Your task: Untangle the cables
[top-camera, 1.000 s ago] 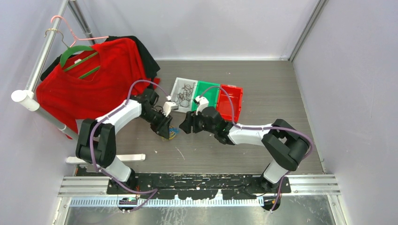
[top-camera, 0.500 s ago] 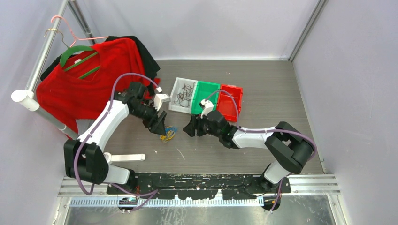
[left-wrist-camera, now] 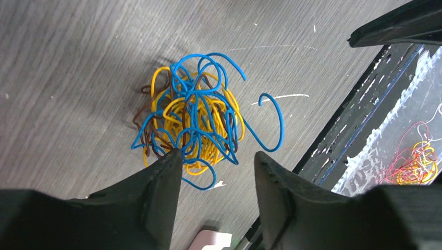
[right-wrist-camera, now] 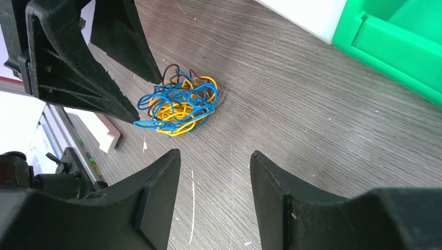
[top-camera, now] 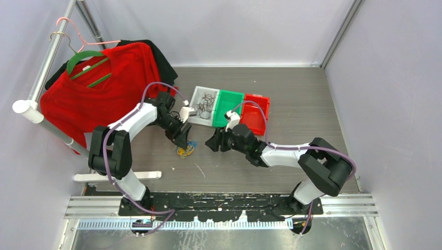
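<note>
Table (top-camera: 302, 88): grey wood-grain, bin row (top-camera: 229, 107) at far centre. L claw (left-wrist-camera: 218, 156) is seen w/ jaws apart and nothing held, tips poised just over the cables (left-wrist-camera: 193, 120); contact can't be told. R claw (right-wrist-camera: 215, 154) is likewise spread and empty, near the bundle but apart from it. Cables lie as one tight ball on the table betw. both claws (blue, yellow, brown strands interlaced). Risk: if several strands are pinched together, the knot would likely be lifted whole or cinched tighter.
</note>
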